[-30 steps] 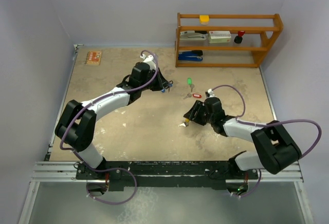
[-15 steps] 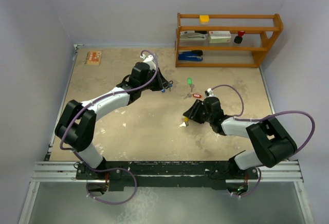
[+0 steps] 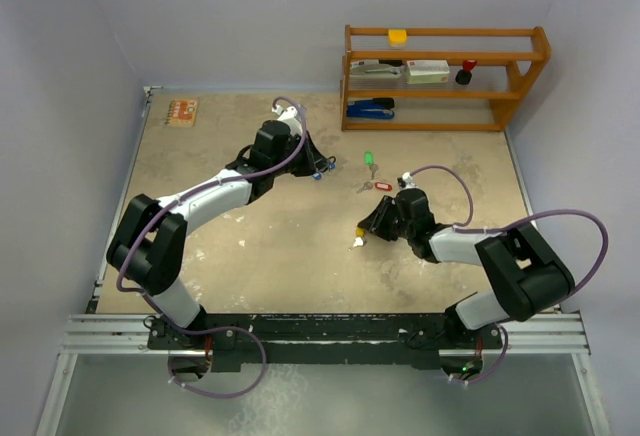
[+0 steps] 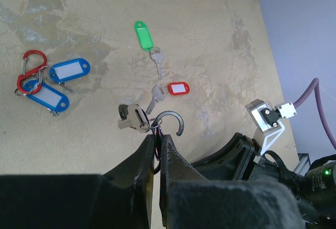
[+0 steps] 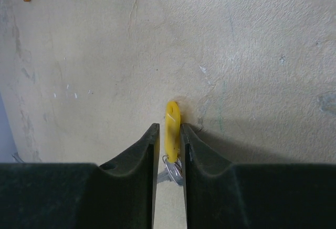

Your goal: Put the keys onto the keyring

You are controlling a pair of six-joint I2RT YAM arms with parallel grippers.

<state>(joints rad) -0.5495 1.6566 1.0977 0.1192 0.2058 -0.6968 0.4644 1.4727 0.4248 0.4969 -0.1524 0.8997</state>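
**Hazards, near to far**

1. Yellow-tagged key [image 5: 172, 124], nearest the arm bases, low over the worktop [image 5: 252, 55]. Only the slim plastic tag is bracketed by the right pincer [image 5: 169, 127], and the silver key is left loose behind it. A slip is judged possible, the tag being smooth and narrow. A swinging key could also be brought to the ring out of line.
2. Keyring [image 4: 176, 118], farther out. It is gripped at one thin point, so it could be turned by the push of a key. Its open hooked end would then be swung away.
3. Red-tagged key [image 4: 177, 88], just right of the keyring, then the green-tagged key [image 4: 143, 34]. The blue-tagged keys [image 4: 68, 70] are noted off to one side. Any of these could be swept aside by a low-passing arm.

**Pincers, near to far**

- Right pincer: narrowly parted around the yellow tag. One finger is laid against the tag and a sliver of worktop is seen at the other. A firm hold cannot be confirmed.
- Left pincer [image 4: 159, 137]: pressed together, pinching the keyring. A small silver piece is seen hung on the ring, and whether it is a key cannot be told.
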